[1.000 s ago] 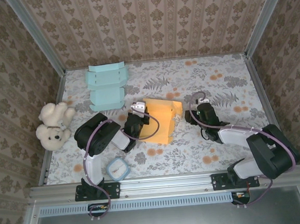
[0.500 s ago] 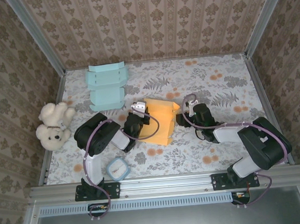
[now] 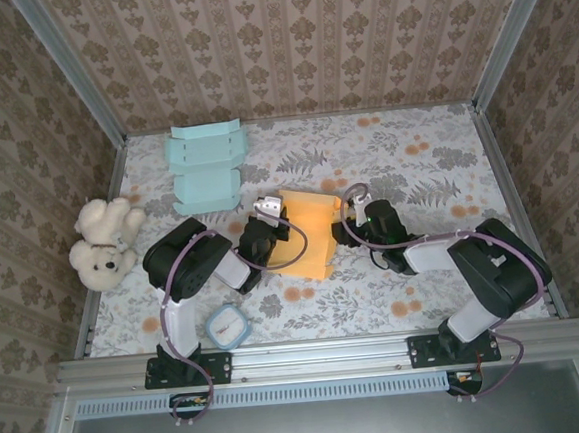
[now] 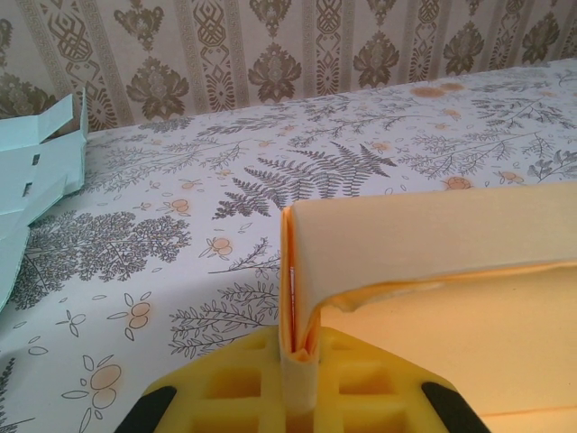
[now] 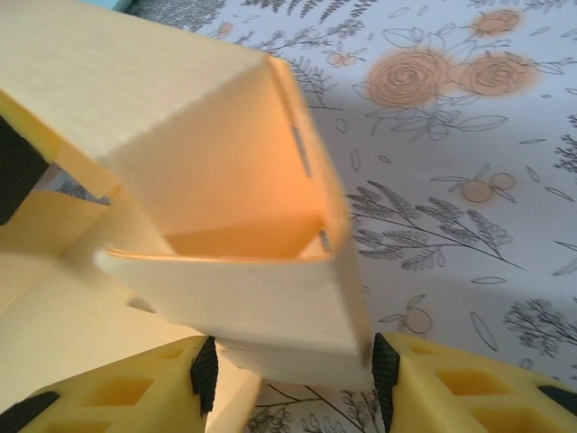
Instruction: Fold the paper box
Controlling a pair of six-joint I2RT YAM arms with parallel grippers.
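Two grippers, one box: my left gripper pinches its wall, my right gripper straddles the end, grip unclear; close squarely.

The box sits between the left gripper and right gripper. A flat carton lies behind-left of it. A teddy lies far left, a clock front-left.

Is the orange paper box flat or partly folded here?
Partly folded: the orange box has walls standing up around an open-ended hollow, and the left gripper pinches one raised edge.
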